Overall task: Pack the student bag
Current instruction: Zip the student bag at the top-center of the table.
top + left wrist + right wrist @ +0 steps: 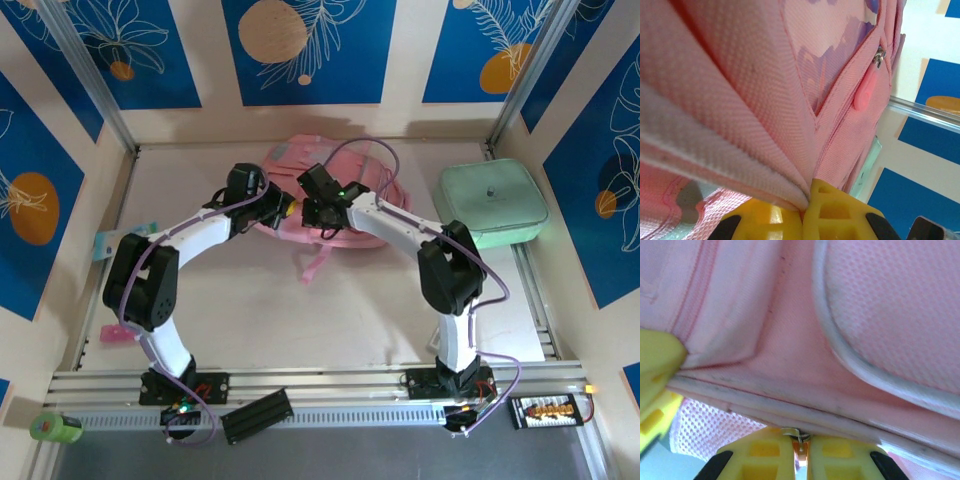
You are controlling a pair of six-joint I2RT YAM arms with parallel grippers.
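The student bag, a pink fabric backpack, lies at the back middle of the table. Both grippers meet at its near edge. My left gripper is shut on a fold of the bag's pink fabric, which runs into the seam between the yellow fingers. A pink zip tab hangs on a front pocket. My right gripper is closing on a small metal zipper pull at the bag's piped edge. A yellow finger of the left gripper shows at that view's left side.
A mint-green rounded case sits at the back right. A teal item and a pink item lie along the left wall. A green tape roll and a black block rest by the near rail.
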